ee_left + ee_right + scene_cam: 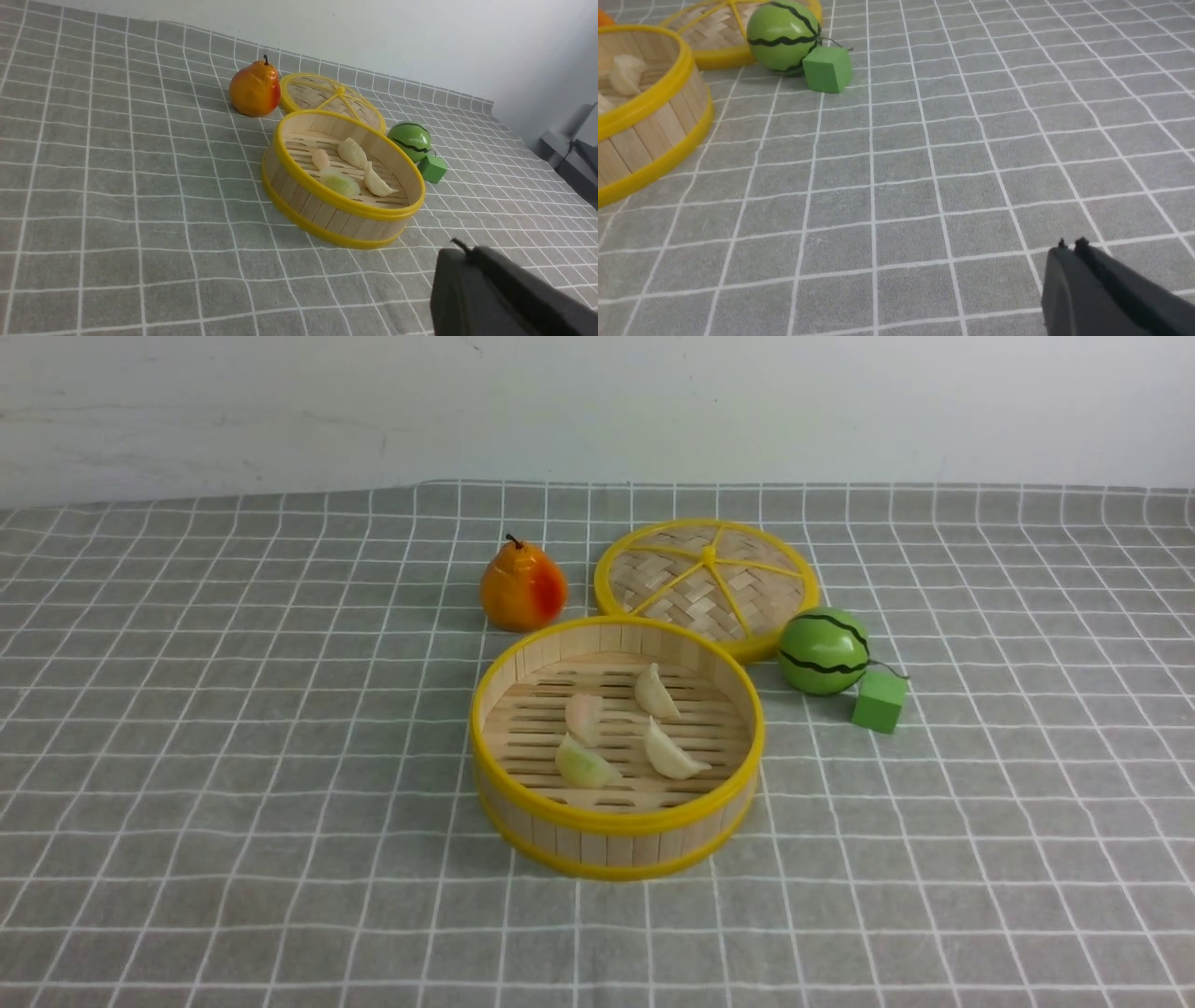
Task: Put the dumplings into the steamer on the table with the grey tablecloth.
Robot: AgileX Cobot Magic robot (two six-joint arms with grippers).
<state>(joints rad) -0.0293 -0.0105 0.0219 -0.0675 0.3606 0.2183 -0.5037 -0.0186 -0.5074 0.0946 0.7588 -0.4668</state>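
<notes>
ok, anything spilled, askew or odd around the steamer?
Nothing stands out. All four dumplings lie inside the steamer, none on the grey tablecloth. The lid lies flat behind it; the pear stands upright.

Plain white wall [597, 401] behind; even, soft light.

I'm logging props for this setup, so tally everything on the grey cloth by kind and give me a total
Dumplings: 4, all inside the steamer
Steamer: 1
Woven lid: 1
Pear: 1
Toy watermelon: 1
Green cube: 1
Total: 9
</notes>
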